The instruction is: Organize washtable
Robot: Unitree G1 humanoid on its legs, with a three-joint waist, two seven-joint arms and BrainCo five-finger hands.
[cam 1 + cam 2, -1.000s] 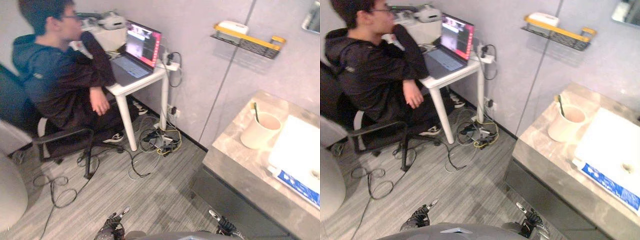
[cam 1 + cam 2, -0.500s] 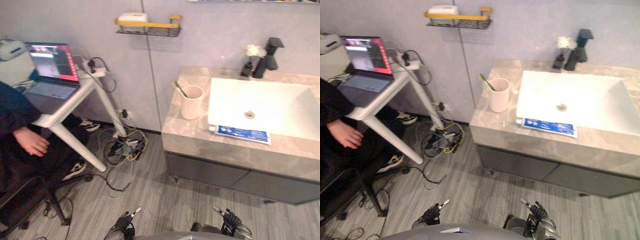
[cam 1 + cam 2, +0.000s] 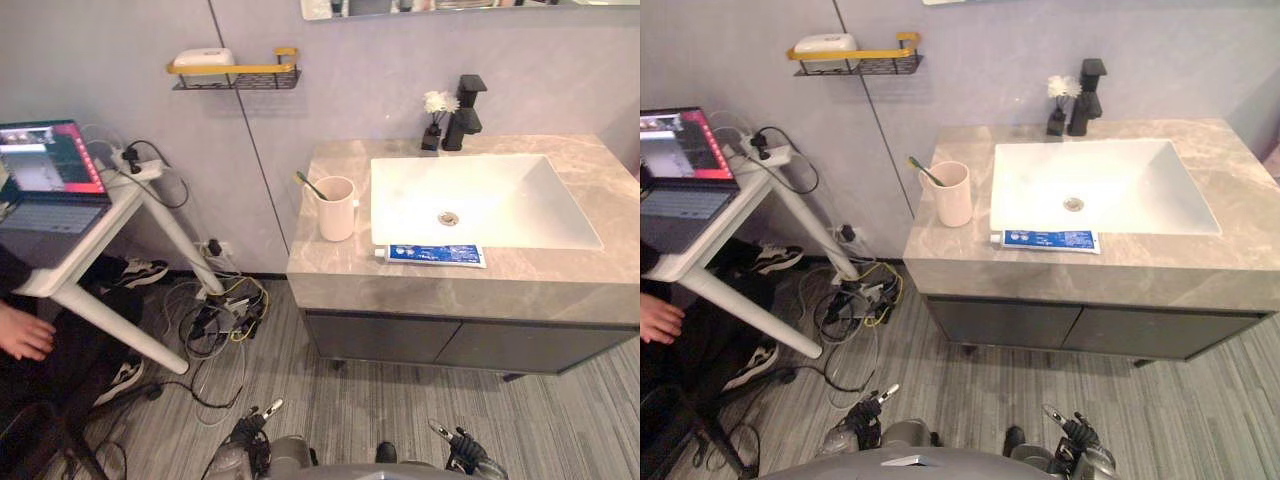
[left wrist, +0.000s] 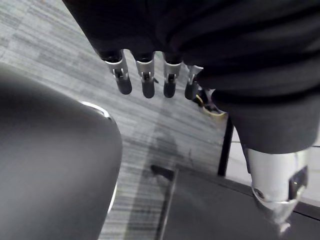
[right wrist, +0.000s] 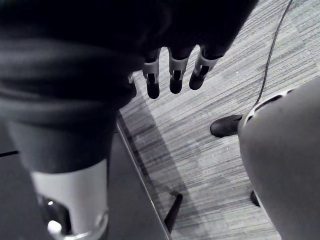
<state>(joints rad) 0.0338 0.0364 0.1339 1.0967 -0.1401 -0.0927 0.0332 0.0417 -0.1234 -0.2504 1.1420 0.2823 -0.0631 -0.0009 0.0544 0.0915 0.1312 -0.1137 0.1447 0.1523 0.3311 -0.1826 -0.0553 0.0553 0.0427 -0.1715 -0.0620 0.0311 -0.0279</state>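
Approach step: robot's left hand point(image 4: 145, 80) and right hand point(image 5: 175, 75) hang low, fingers relaxed, empty; blue-and-white toothpaste tube point(image 3: 432, 255) lies flat on grey marble countertop point(image 3: 325, 285) at white basin point(image 3: 500, 205) front edge, near cream cup point(image 3: 335, 210) (probably holding a toothbrush); next move needs stepping closer, then reaching for tube.

A mock bathroom corner set up inside a test lab. At 1 o'clock, a grey marble worktop point(image 3: 330, 275) carries a white basin point(image 3: 500, 200), a black tap point(image 3: 465, 105), a cup point(image 3: 336, 210) with a toothbrush point(image 3: 308, 184), and a toothpaste tube point(image 3: 435, 255). A wire wall shelf point(image 3: 235, 78) hangs at 11 o'clock. At 9 o'clock a white desk point(image 3: 130, 330) holds an open laptop point(image 3: 45, 170) and a power strip point(image 3: 140, 168). Cables point(image 3: 220, 320) tangle on the wood-look floor point(image 3: 330, 410), and a seated person's hand point(image 3: 22, 335) shows beside the desk.
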